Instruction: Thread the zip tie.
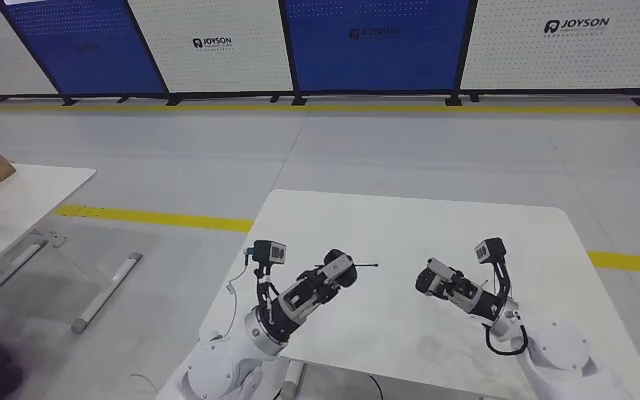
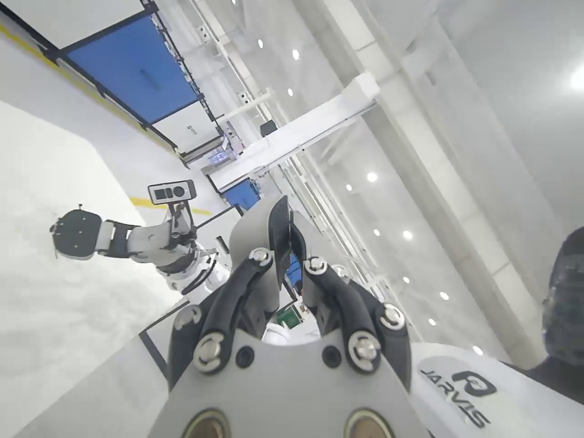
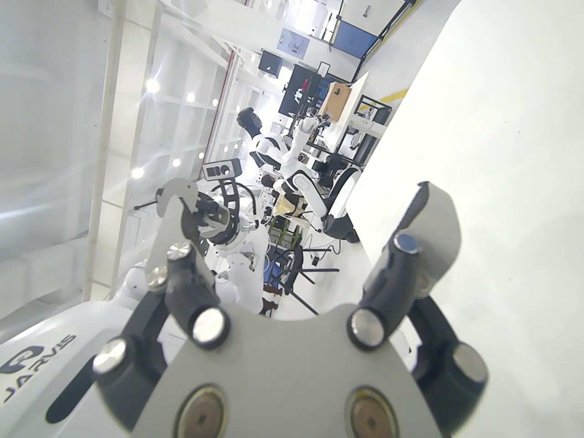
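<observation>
**A:** White bench (image 1: 430, 225) under both arms, blue and white panels (image 1: 375, 40) along the far wall. Where is the zip tie?

**B:** The zip tie (image 1: 366, 265) is off the surface. It is a thin black strip sticking out of the left tool (image 1: 345, 268), over the left half of the bench. Its free end points across at the right tool (image 1: 424, 281).

**A:** How is the left tool set?

**B:** Closed on the strip. In its wrist view the two fingers (image 2: 255, 243) meet at the tips.

**A:** And the right one?

**B:** Spread wide apart, over the right half of the bench. It faces the left tool, near it but not touching, with a gap beyond the tie's tip.

**A:** What lies beyond the bench?

**B:** A second white table (image 1: 40, 190) stands off its left edge, across grey floor (image 1: 400, 150) marked with a yellow line (image 1: 150, 215).
</observation>
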Controlling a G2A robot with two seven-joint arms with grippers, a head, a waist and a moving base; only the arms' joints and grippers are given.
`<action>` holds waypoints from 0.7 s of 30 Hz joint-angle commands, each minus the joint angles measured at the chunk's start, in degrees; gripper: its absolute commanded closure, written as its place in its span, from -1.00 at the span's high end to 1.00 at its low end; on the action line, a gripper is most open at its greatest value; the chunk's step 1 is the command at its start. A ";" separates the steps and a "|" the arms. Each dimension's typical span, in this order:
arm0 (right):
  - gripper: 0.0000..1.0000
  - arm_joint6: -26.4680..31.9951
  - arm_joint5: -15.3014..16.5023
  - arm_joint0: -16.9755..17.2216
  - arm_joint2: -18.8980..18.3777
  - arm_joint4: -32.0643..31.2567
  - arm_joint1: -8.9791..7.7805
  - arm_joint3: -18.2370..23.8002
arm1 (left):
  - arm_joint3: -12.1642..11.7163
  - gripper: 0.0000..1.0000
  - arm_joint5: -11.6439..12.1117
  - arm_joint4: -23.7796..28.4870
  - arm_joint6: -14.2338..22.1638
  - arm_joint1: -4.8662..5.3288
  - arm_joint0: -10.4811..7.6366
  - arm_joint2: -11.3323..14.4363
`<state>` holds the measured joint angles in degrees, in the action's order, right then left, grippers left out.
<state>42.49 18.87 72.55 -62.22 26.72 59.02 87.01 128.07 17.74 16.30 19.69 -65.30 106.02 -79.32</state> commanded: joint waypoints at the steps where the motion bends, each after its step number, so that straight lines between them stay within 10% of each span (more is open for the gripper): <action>1: 1.00 0.00 0.00 0.00 0.00 0.00 0.00 0.00 | 0.27 -1.00 -0.27 -0.67 -0.07 0.04 0.42 -0.09; 8: 1.00 0.00 0.00 0.00 0.00 0.00 0.00 0.00 | -2.31 -1.00 -3.45 -2.06 -0.70 -0.07 -1.48 1.71; 21: 1.00 0.00 0.00 0.00 0.00 0.00 0.00 0.00 | -19.04 -1.00 -11.30 -7.80 -4.33 -1.19 -11.86 10.14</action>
<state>42.49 18.87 72.55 -62.22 26.72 59.02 87.01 110.55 6.59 8.59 15.39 -66.42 94.73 -69.66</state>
